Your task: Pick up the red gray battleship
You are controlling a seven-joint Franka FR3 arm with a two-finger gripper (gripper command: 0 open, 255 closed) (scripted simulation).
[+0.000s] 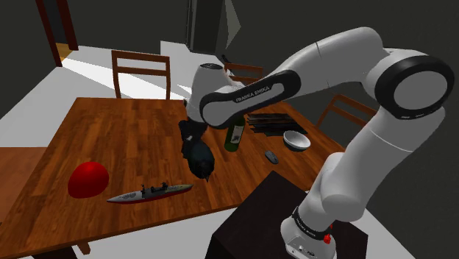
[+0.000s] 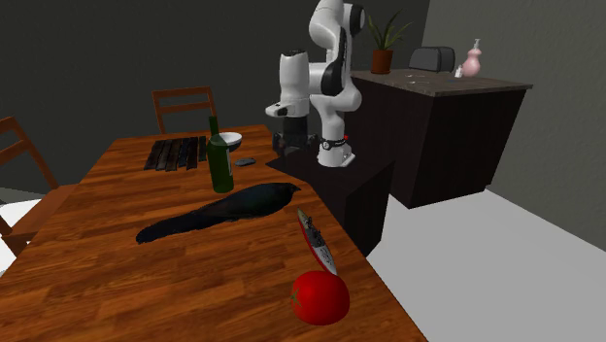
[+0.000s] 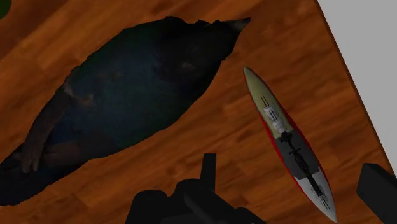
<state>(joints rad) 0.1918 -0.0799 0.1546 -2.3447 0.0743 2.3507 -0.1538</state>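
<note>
The battleship [image 1: 149, 193] is a slim model with a grey deck and a red hull. It lies flat on the wooden table [image 1: 110, 132], close to the table's edge and beside a red round object [image 1: 88, 179]. In the second exterior view the battleship [image 2: 316, 243] points along the table's right edge. My gripper [image 2: 287, 148] hangs well above the table, over a large dark feathery-looking shape [image 2: 214, 216]. In the wrist view the gripper [image 3: 292, 184] is open, and the battleship [image 3: 289, 143] shows far below between the two fingers, untouched.
A green bottle [image 1: 234, 135], a white bowl [image 1: 296, 140], a dark slatted mat [image 1: 272, 121] and a small grey item [image 1: 271, 156] stand at the table's end near the stand [image 1: 279, 221]. Chairs [image 1: 140, 70] surround the table. The dark shape [image 3: 127, 108] lies right beside the ship.
</note>
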